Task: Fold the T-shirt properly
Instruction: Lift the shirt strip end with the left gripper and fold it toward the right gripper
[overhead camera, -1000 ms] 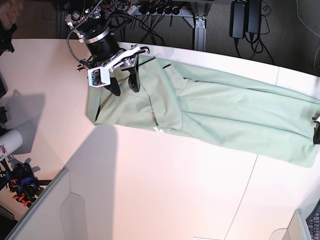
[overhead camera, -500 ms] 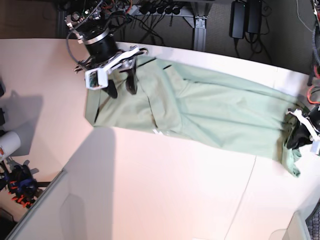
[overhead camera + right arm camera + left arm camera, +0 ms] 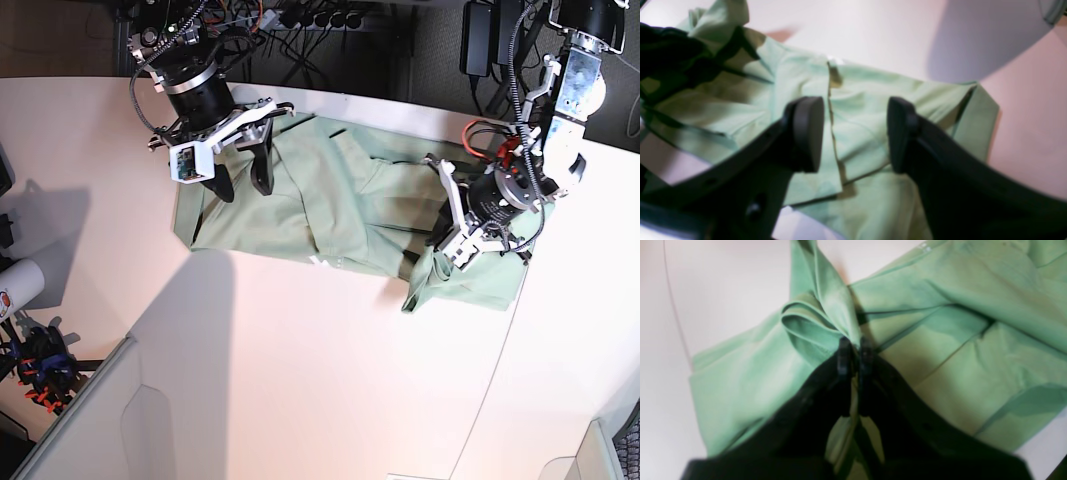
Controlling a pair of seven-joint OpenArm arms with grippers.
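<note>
The T-shirt (image 3: 330, 210) is pale mint-green and lies across the white table, its right end doubled back toward the middle. My left gripper (image 3: 440, 232) is shut on a bunched fold of the shirt's end; in the left wrist view its tips (image 3: 852, 348) pinch the T-shirt (image 3: 957, 356). My right gripper (image 3: 243, 184) is open and empty, well above the shirt's left end. In the right wrist view its pads (image 3: 808, 133) straddle a fold edge of the T-shirt (image 3: 860, 100) with nothing between them.
The white table (image 3: 330, 380) has a seam running down its right part. A white bin (image 3: 120, 430) stands at the front left. Clamps (image 3: 40, 370) and a white cylinder (image 3: 15, 285) sit at the left edge. Cables and power bricks (image 3: 490, 35) hang behind the table.
My left gripper has carried the shirt's right end leftward from the table's right edge, so the shirt is now doubled over and much shorter. My right gripper has barely moved.
</note>
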